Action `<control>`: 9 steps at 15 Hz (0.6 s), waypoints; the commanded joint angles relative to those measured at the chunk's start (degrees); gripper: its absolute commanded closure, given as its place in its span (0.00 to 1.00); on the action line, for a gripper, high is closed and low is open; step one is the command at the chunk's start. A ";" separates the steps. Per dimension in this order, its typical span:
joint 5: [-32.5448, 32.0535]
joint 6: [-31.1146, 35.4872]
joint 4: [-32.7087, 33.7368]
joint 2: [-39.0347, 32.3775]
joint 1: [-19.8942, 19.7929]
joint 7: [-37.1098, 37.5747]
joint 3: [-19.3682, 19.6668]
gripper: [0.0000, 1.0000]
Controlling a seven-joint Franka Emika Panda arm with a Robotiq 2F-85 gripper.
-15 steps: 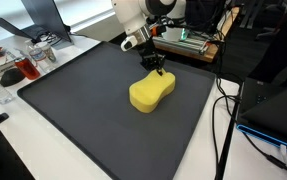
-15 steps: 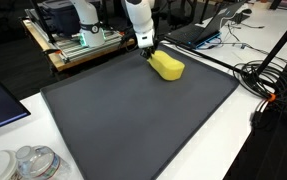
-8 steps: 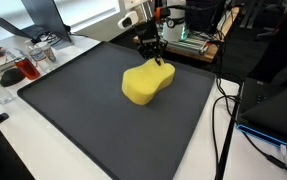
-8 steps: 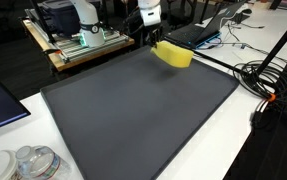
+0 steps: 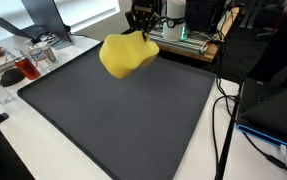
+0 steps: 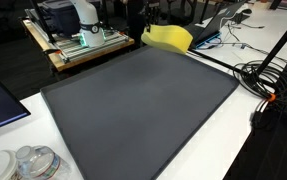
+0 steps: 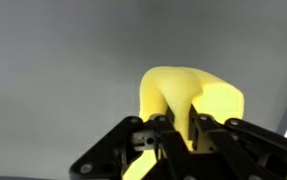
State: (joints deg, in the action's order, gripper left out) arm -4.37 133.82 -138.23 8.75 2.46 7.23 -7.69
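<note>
A yellow sponge (image 5: 126, 55) hangs in the air above the far part of the dark grey mat (image 5: 113, 120); it also shows in an exterior view as the sponge (image 6: 169, 38) over the mat (image 6: 133, 105). My gripper (image 5: 143, 30) is shut on its upper edge, pinching it thin. In the wrist view the sponge (image 7: 188, 95) bulges out beyond the gripper (image 7: 176, 130), squeezed between the black fingers (image 7: 158, 135). The arm above is mostly cut off by the frame tops.
A wooden bench with the arm's white base stands behind the mat. Cables (image 6: 268, 80) and laptops lie beside the mat. Clear plastic containers (image 6: 28, 163) and a tray of items (image 5: 18, 65) sit near the mat's corners. A dark monitor (image 5: 278, 105) is close by.
The gripper has lifted the sponge off the mat, from resting on it a second ago to hanging well above it, and it shifted slightly toward the mat's far edge. The jaws stayed shut.
</note>
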 commanded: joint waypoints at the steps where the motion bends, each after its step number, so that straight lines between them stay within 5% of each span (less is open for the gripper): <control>1: -7.72 -8.49 3.35 4.58 -0.20 5.25 -0.63 0.98; 9: -19.37 -20.70 13.77 7.27 -0.63 9.37 -3.03 0.97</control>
State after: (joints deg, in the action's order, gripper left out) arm -18.64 116.90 -127.70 15.80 2.46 13.79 -9.37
